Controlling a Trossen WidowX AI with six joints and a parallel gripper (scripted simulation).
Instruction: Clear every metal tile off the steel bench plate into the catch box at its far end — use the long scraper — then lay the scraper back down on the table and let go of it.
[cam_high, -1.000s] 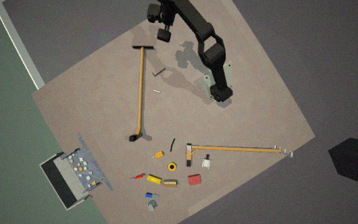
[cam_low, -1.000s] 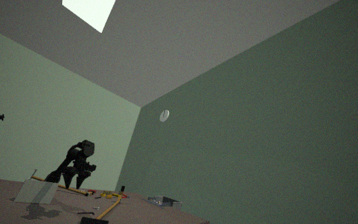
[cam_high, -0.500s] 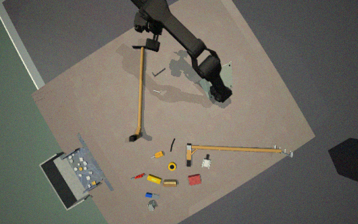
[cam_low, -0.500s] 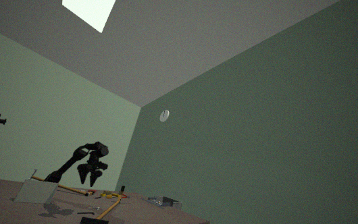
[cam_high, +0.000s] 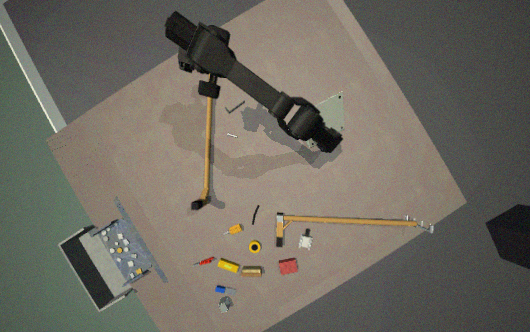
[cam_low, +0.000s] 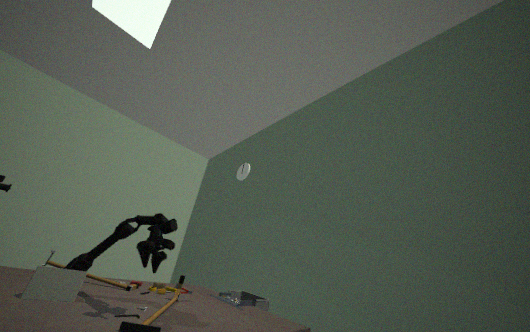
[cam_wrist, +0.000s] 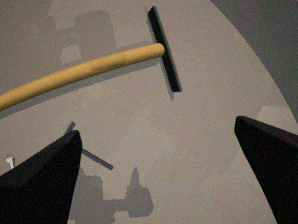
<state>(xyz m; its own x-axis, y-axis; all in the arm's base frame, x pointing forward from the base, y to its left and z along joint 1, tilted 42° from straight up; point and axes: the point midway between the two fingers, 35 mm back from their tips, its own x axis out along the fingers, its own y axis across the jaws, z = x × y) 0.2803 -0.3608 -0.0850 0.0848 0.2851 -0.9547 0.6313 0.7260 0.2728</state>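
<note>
So my tool (cam_high: 197, 76) (cam_low: 150, 270) (cam_wrist: 160, 131) is spread wide with nothing pinched in it, hanging above the counter (cam_high: 165, 155) (cam_low: 45, 312) (cam_wrist: 200, 165). The long scraper (cam_high: 208, 145) (cam_low: 162, 308) (cam_wrist: 100, 66) is lying on the counter below me, its orange handle not between my fingers. My wrist view has its flat black blade (cam_wrist: 165, 52) (cam_low: 139, 327) out past my fingertips. Near the handle there's a bent dark key (cam_high: 235, 107) (cam_low: 127, 315) (cam_wrist: 97, 158), plus a little whitish screw (cam_high: 232, 135) (cam_wrist: 11, 161). Further out it's a bit of a junk drawer, tbh: a yellow-and-black ring (cam_high: 250, 247), a red block (cam_high: 288, 266), and another long orange-handled thing (cam_high: 350, 220) lying off to one side. Way over at the counter's edge is the bluish bench plate (cam_high: 132, 235), and yeah, a bunch of small pale tiles (cam_high: 126, 242) are on it, along with a couple of orange ones (cam_high: 119, 250). The catch box (cam_high: 102, 260) (cam_low: 255, 300) sits right at the plate's far end. A round clock (cam_low: 243, 171) hangs on the green wall (cam_low: 375, 200) beyond.
</note>
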